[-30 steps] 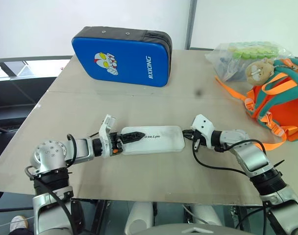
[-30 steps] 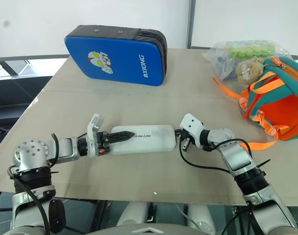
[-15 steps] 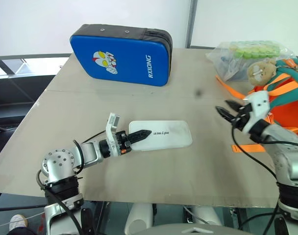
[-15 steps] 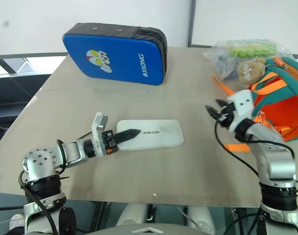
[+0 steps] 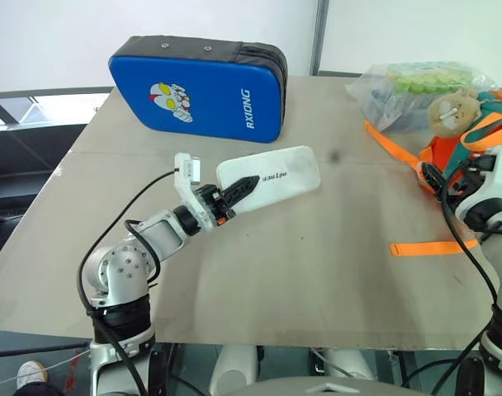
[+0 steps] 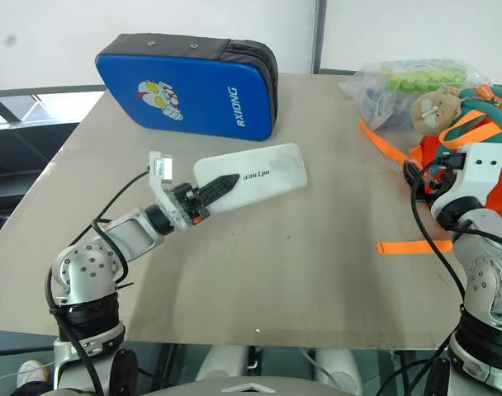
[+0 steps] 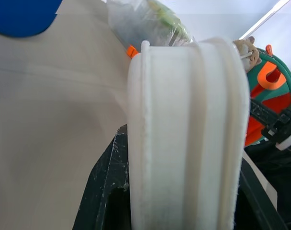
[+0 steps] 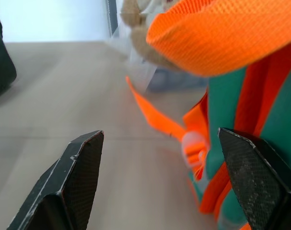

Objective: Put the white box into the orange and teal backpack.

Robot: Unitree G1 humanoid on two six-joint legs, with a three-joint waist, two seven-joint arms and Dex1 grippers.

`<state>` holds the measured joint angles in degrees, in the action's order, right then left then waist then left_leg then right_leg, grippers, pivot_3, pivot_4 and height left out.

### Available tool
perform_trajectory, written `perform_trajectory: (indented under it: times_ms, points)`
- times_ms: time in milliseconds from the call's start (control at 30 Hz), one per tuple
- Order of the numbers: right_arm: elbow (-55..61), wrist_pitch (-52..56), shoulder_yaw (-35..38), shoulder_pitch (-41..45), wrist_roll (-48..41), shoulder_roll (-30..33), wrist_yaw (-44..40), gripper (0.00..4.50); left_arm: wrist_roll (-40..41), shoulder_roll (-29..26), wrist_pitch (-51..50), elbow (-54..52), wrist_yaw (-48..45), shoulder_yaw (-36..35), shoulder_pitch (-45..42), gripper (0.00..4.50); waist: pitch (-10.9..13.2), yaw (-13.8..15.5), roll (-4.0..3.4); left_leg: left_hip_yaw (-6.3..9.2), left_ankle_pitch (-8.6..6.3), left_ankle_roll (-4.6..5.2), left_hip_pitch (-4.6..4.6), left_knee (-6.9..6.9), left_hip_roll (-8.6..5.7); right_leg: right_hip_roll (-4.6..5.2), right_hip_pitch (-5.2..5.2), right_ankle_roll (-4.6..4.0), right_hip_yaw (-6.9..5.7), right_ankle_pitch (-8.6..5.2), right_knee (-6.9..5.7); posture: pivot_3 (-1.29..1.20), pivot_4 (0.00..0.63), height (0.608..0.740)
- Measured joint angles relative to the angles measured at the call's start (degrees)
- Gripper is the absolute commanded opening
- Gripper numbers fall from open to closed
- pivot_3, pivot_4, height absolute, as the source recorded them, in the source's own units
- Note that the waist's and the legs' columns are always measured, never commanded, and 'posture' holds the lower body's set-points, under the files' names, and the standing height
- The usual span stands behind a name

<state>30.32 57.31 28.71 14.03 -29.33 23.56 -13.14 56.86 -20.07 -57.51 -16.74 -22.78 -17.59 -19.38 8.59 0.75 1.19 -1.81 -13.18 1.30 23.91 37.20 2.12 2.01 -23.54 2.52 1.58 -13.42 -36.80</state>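
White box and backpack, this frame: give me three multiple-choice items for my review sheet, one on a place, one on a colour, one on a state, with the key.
1. Where is the white box?
A. lying flat on the table
B. held up by the left pincer
C. inside the backpack

2. What colour is the loose strap lying on the table near the orange and teal backpack?
A. orange
B. blue
C. black

3. How do the right pincer's fingers stand?
A. shut on the box
B. shut on a strap
C. open, holding nothing

Key: 1 B, the box is tilted up off the table with a black finger across its end. 2 A, the strap is plain orange on the tan top. 3 C, the right wrist view shows both fingers wide apart with bare table between them.
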Motion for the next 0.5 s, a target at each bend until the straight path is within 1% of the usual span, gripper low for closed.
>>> perform_trajectory:
  times_ms: [33, 133, 200, 233, 333, 400, 500]
  points:
    - [2.25, 3.22, 0.97, -2.15, -4.80, 0.81, -2.39, 3.75, 0.09, -0.05, 0.39, 0.00, 0.10, -0.08, -0.17, 1.00, 0.02, 0.03, -0.01, 0.01, 0.00, 0.00, 0.05, 0.00, 0.01, -0.01, -0.01, 0.06, -0.04, 0.03, 0.01, 0.00, 0.150, 0.740]
    - [4.81, 6.88, 3.66, -4.31, -10.50, 2.31, -4.36, 3.75, 0.17, -0.49, 0.59, 0.01, 0.35, -0.32, -0.30, 1.00, 0.06, -0.12, 0.01, 0.07, -0.01, 0.01, 0.06, 0.00, 0.01, -0.03, -0.03, 0.12, 0.00, 0.05, 0.02, 0.00, 0.150, 0.740]
    - [5.16, 7.12, 5.59, -7.91, -11.51, 7.34, -6.36, 3.75, 1.11, -0.76, 0.59, -0.05, 0.39, -0.44, -0.27, 1.00, 0.10, 0.00, 0.07, 0.00, -0.01, 0.01, 0.08, 0.00, -0.01, -0.01, -0.03, 0.07, -0.01, 0.01, 0.07, 0.00, 0.150, 0.740]
    - [5.17, 7.07, 6.55, -9.45, -11.45, 8.89, -6.85, 3.75, 1.52, -1.11, 0.58, -0.05, 0.39, -0.63, -0.16, 1.00, 0.13, -0.04, 0.12, -0.01, -0.01, 0.01, 0.08, 0.01, -0.01, -0.02, -0.03, 0.07, -0.02, 0.00, 0.08, 0.00, 0.150, 0.740]
    - [5.49, 6.94, 10.77, -14.00, -11.96, 10.59, -7.64, 3.75, 3.58, -3.04, 0.06, -0.23, -0.66, -0.65, 0.49, 1.00, 0.14, -0.19, 0.13, -0.02, -0.01, 0.01, 0.05, 0.01, 0.02, -0.09, -0.04, 0.08, -0.01, 0.01, 0.04, 0.00, 0.150, 0.740]
    - [4.83, 5.75, 11.77, -13.84, -11.05, 11.06, -6.49, 3.75, 4.13, -3.95, -0.15, -0.23, -1.44, -0.32, 0.58, 1.00, 0.15, -0.66, 0.13, -0.02, -0.01, 0.01, -0.04, 0.01, 0.03, -0.11, -0.03, 0.05, 0.05, -0.01, 0.01, 0.00, 0.150, 0.740]
    - [0.46, 0.84, 8.84, -7.38, -7.76, 9.89, -3.55, 3.75, 4.03, -4.58, -0.12, 0.15, -2.55, 0.66, 0.11, 1.00, 0.17, -1.73, 0.17, -0.01, 0.00, 0.02, -0.12, 0.11, 0.05, -0.17, -0.01, 0.06, 0.12, 0.01, -0.02, 0.00, 0.150, 0.740]
